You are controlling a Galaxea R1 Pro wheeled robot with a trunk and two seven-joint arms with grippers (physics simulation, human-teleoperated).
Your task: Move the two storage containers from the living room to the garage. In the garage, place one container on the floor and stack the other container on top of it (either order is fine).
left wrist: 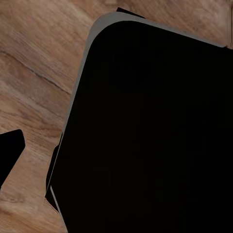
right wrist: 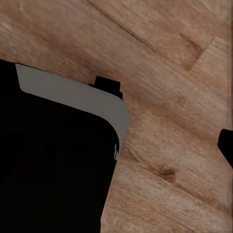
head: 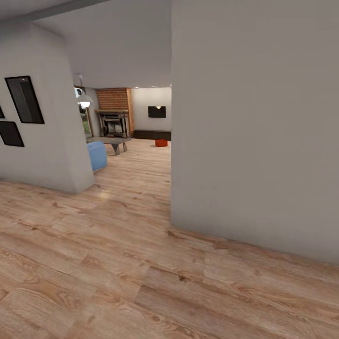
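Observation:
One orange-red storage container [head: 161, 142] sits far off on the living room's wood floor, below the black wall TV [head: 157, 111]. The second container is out of view. In the left wrist view one dark fingertip [left wrist: 10, 154] shows at the picture's edge, over wood planks and beside the robot's black base [left wrist: 145, 131]. The right wrist view likewise shows a dark fingertip [right wrist: 226, 145] at the edge, next to the black base [right wrist: 53, 160]. Nothing lies between the fingers in either view.
A broad cream wall [head: 254, 127] stands close on the right, and another wall corner [head: 52, 127] with dark frames on the left. Between them a passage leads to the brick fireplace [head: 114, 113], grey coffee table [head: 113, 141] and blue sofa [head: 97, 155].

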